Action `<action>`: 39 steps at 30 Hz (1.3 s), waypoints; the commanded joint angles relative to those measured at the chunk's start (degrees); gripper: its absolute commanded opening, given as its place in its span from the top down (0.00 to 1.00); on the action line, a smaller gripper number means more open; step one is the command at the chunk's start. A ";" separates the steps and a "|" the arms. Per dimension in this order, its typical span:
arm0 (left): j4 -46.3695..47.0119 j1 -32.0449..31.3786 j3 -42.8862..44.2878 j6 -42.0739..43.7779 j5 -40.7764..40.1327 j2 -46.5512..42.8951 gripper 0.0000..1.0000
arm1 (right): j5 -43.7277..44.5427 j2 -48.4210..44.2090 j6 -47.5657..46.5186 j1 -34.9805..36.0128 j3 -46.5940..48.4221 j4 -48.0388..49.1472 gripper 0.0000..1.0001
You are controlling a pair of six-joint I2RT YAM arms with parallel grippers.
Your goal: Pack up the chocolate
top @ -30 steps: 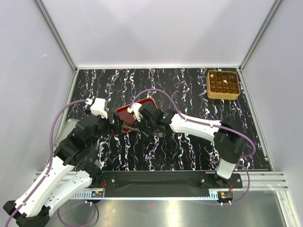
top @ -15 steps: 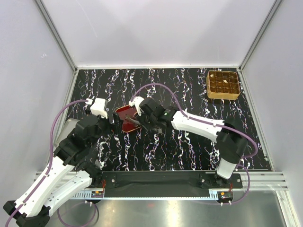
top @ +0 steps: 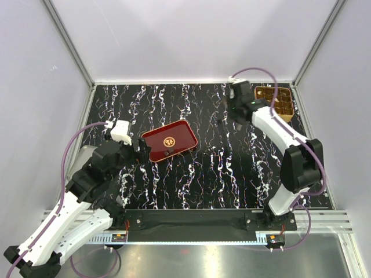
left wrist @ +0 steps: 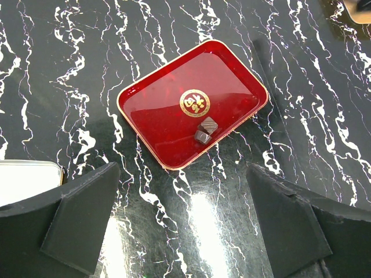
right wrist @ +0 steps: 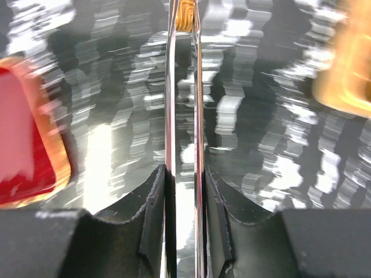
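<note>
The red tray [top: 169, 141] lies left of centre with two dark brown chocolates [left wrist: 208, 124] beside its gold emblem; it also shows in the left wrist view [left wrist: 232, 87]. My left gripper [left wrist: 185, 226] is open and empty, just short of the tray's near edge. My right gripper [right wrist: 185, 174] is shut on thin metal tongs [right wrist: 184, 87]. A small tan lump [right wrist: 185, 10] shows between the tong tips, blurred. In the top view the right gripper [top: 233, 109] is at the back right, beside the golden box [top: 279, 104].
The golden compartment box shows blurred in the right wrist view [right wrist: 348, 69], the tray's corner [right wrist: 23, 139] at the left. A silver tin [left wrist: 23, 176] lies left of my left gripper. White walls enclose the black marbled table [top: 220, 168].
My right arm has swung from over the red tray to the back right next to the golden box, carrying the tongs. The tray is now uncovered. The left arm has not moved.
</note>
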 commanded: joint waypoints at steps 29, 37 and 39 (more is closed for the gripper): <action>2.22 0.11 0.16 0.37 -0.64 0.15 0.01 | 8.82 9.53 6.12 -20.52 15.11 -4.56 0.63; 2.05 0.11 0.25 0.37 -0.99 0.24 0.01 | 8.03 12.17 5.51 -20.88 17.31 -4.91 0.60; 2.05 0.11 0.25 0.37 -0.99 0.33 0.01 | 7.59 12.35 5.77 -20.88 17.57 -4.91 0.58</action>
